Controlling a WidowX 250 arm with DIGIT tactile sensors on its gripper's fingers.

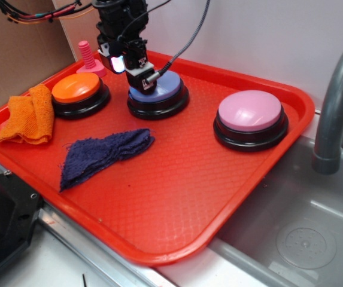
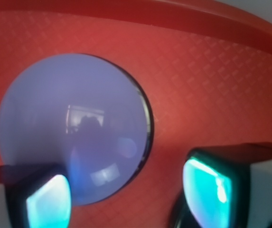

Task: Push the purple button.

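The purple button (image 1: 159, 91) sat on the red tray (image 1: 177, 197) near the middle of its far edge, between the orange button (image 1: 78, 89) toward the far-left corner and the pink button (image 1: 250, 113) toward the right edge. Its dome faced straight up; being round, it had no long axis, and the press direction was vertical. The gripper (image 1: 141, 81) stood over the dome, low enough that contact looked likely, though it could not be confirmed. In the wrist view the jaws were spread apart, holding nothing: one finger (image 2: 45, 199) lay over the dome's edge, the other beside it over bare tray. This offset probably let a single finger bear down on the dome. A blue cloth (image 1: 102, 155) and an orange cloth (image 1: 30, 116) lay toward the left edge, well apart from the button. A pink bolt (image 1: 87, 57) stood at the far-left corner.
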